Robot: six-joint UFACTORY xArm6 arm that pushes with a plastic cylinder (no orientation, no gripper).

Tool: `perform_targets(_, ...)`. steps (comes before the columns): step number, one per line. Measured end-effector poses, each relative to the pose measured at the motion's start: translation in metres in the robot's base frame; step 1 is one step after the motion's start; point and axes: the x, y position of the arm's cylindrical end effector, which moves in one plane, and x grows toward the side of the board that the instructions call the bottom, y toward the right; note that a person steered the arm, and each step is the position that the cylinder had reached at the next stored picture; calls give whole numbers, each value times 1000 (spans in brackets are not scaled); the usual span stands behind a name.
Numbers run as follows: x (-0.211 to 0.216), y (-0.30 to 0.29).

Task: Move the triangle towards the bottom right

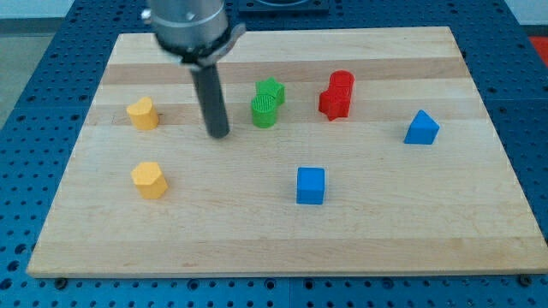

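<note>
The blue triangle block (421, 127) sits near the board's right edge, at mid height. My tip (219, 134) rests on the board left of centre, far to the left of the triangle. It is just left of two touching green blocks: a green round block (264, 111) and a green star-like block (271, 90) behind it. A blue cube (311, 185) lies below centre, between my tip and the triangle.
Two red blocks (337, 95) stand touching, right of the green ones. A yellow block (143, 113) sits at the left and another yellow block (149, 180) below it. The wooden board (282, 248) lies on a blue perforated table.
</note>
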Motion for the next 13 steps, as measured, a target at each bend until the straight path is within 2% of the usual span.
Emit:
perform_targets(1, -48, 3)
perform_targets(2, -31, -94)
perform_targets(3, 1, -140)
perform_targets(4, 34, -155)
perform_targets(5, 25, -105)
perform_targets(6, 12, 1)
perform_targets(7, 36, 92)
perform_targets(8, 36, 164)
perform_targets(9, 30, 196)
perform_targets(10, -3, 227)
perform_targets(11, 10, 271)
perform_targets(13, 17, 290)
